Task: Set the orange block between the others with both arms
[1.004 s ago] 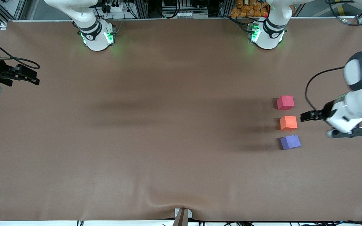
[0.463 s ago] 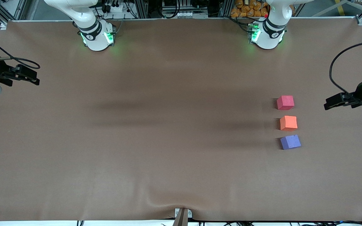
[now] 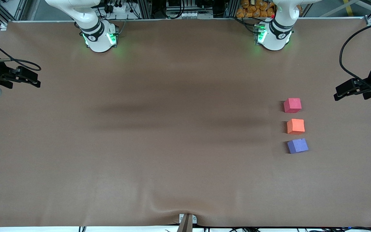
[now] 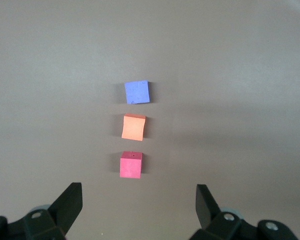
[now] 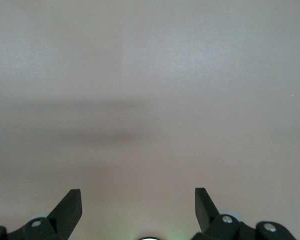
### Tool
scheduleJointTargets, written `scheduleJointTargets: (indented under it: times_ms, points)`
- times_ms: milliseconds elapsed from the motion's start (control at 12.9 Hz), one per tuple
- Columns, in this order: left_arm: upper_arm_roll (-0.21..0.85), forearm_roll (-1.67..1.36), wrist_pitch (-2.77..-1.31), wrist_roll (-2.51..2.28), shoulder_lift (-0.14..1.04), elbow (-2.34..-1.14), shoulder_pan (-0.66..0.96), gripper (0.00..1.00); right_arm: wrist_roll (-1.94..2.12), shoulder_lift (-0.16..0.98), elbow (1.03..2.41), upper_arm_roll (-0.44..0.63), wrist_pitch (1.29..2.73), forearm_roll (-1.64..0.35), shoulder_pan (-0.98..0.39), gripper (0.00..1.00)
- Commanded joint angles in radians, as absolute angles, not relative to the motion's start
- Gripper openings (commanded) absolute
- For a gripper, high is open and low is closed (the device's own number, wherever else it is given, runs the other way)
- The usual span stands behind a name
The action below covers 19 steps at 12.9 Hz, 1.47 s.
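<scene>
The orange block (image 3: 295, 126) sits on the brown table (image 3: 159, 138), toward the left arm's end, and we see it already lying between the two other cubes. The pinkish-red block (image 3: 292, 105) lies just farther from the front camera than the orange one, and the purple-blue block (image 3: 297, 145) lies just nearer to that camera. The three make a short straight row, each near its neighbour but with a narrow strip of bare table between them, so none touch. In the left wrist view we find the same row: the purple-blue block (image 4: 137, 92), the orange block (image 4: 133, 127) and the pinkish-red block (image 4: 131, 165), all resting flat and upright. The left gripper (image 3: 343, 91) hangs in the air over the table top at the left arm's end, well apart from the blocks; we see its fingers (image 4: 70, 202) spread wide with nothing between them. The right gripper (image 3: 27, 78) hangs high over the table top at the right arm's end, and its fingers (image 5: 69, 206) also stand wide apart and empty, with only bare table under them.
</scene>
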State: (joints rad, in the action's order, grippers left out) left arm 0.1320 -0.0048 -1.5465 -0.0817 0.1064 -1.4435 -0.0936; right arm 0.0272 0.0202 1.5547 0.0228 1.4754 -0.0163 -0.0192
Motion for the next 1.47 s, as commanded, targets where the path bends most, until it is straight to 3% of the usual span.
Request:
scheduleJointTargets:
  times_ms: [0,309,1081,1390]
  points:
    - [0.120,-0.005,-1.523,-0.084,0.068,-1.463,-0.069,1.00,0.018,0.003,1.569,0.018,1.482,-0.002,-0.020,1.00]
    - [0.002,-0.003,-1.496,-0.083,0.037,-1.488,0.060,1.00,0.014,0.003,1.565,0.017,1.483,0.000,-0.023,1.00]
    - [0.002,0.008,-1.546,-0.052,-0.064,-1.627,0.055,1.00,0.014,0.005,1.566,0.015,1.488,0.000,-0.035,1.00]
    - [0.000,0.014,-1.555,-0.038,-0.051,-1.618,0.055,1.00,0.014,0.005,1.566,0.017,1.486,0.000,-0.035,1.00]
